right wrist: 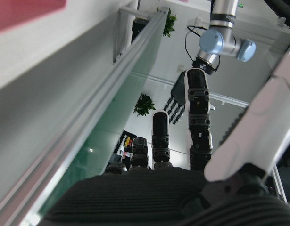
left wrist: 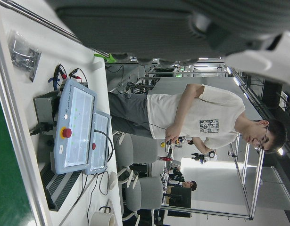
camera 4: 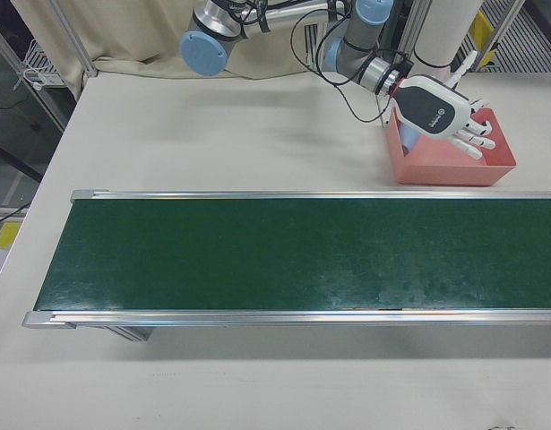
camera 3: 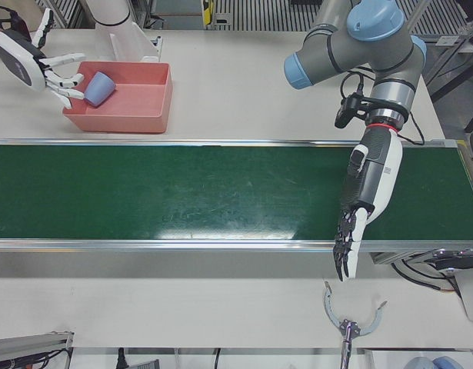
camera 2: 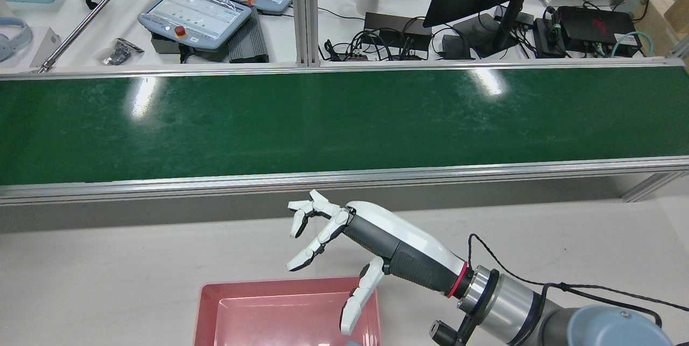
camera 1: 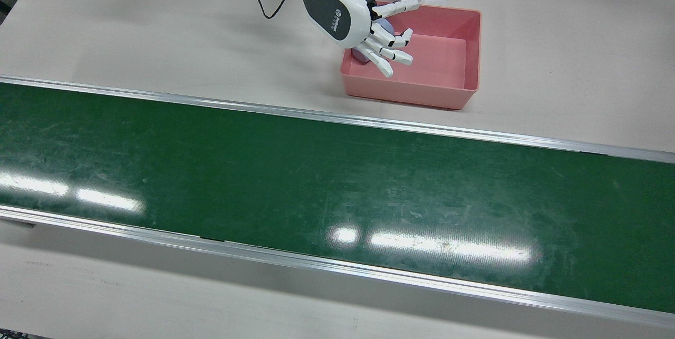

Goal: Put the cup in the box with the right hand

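Right hand (camera 1: 369, 25) hovers with fingers spread, holding nothing, over the left end of the pink box (camera 1: 472, 49). Inside that end lies the blue cup (camera 3: 98, 87), tipped over. Withdraw straight up, fingers wide, clearing the box wall.

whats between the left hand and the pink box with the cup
Mostly the green conveyor belt: in the left-front view the left hand hangs over its far end, while the pink box holding the cup sits on the table beyond its rail.
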You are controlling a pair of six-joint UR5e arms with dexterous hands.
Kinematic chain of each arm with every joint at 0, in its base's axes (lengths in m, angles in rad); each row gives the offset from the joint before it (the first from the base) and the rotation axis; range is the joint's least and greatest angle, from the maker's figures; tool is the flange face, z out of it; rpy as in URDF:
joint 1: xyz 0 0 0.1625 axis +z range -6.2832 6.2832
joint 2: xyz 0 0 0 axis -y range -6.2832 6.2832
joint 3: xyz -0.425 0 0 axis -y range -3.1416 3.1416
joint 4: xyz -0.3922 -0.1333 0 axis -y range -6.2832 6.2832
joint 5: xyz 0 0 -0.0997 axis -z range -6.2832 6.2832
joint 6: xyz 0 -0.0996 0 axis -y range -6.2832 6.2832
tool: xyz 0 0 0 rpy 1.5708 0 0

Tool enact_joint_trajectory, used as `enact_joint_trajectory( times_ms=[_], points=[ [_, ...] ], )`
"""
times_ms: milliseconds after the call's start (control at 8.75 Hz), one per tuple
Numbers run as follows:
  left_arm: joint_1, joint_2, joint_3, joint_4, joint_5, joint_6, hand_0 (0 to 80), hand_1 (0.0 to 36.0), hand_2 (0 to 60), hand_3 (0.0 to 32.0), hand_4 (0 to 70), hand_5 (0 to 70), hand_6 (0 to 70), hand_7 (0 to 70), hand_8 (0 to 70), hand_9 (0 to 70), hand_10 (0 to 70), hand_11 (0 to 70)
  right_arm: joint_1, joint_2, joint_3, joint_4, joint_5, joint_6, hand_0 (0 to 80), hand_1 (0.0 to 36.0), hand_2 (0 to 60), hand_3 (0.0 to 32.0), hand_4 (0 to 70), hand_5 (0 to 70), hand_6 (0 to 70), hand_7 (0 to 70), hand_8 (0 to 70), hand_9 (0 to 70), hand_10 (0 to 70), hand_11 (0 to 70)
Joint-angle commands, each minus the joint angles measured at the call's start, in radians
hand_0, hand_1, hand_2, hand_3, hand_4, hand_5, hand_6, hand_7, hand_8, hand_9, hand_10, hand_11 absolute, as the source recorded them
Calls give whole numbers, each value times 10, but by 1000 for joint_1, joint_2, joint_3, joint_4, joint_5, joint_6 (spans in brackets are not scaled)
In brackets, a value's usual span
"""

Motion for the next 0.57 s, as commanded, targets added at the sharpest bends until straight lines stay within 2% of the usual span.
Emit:
enact_joint_trajectory(
  times_ms=[0, 343, 457],
  points=[
    [0, 0, 1, 0, 1, 0, 0, 0, 0, 0, 0, 0, 0, 0, 0, 0, 0, 0, 195, -68, 82, 1, 31, 66, 484, 0, 0, 0, 539, 4, 85, 426, 31, 127, 0, 0],
    [0, 0, 1, -2, 0, 0, 0, 0, 0, 0, 0, 0, 0, 0, 0, 0, 0, 0, 438, -203, 14, 6, 8, 328, 463, 0, 0, 0, 544, 0, 80, 389, 27, 115, 10, 12],
    [0, 0, 1, -2, 0, 0, 0, 0, 0, 0, 0, 0, 0, 0, 0, 0, 0, 0, 524, -228, -17, 6, -65, 365, 459, 0, 0, 0, 526, 0, 76, 361, 28, 111, 11, 13]
  ],
)
